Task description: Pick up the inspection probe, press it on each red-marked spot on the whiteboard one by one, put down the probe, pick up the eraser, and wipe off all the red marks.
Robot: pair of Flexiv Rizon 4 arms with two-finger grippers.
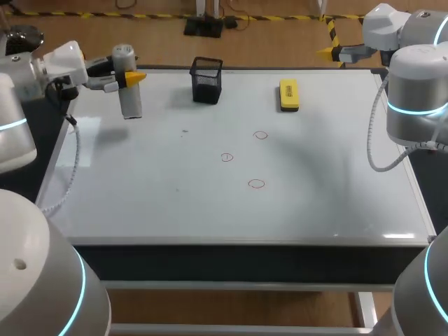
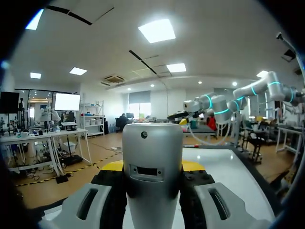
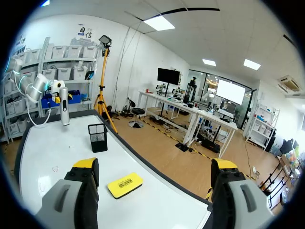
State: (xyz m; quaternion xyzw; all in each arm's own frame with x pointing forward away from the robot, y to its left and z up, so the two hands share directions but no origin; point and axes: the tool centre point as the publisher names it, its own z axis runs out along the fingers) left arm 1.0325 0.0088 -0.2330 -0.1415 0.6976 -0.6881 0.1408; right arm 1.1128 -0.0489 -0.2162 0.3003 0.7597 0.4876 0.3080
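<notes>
Two hands over the whiteboard: left hand clamps the silver probe upright above the far left corner, well apart from the three red rings mid-board. The right hand hangs open and empty by the far right corner, the yellow eraser ahead of it.

Bright yellow tips on our left gripper; silver-grey inspection probe. Our right arm pale grey, cyan ring. Yellow eraser, black edge. Black mesh pen holder. White whiteboard, three red circled marks.

Black mesh cup, upright, at far side.
</notes>
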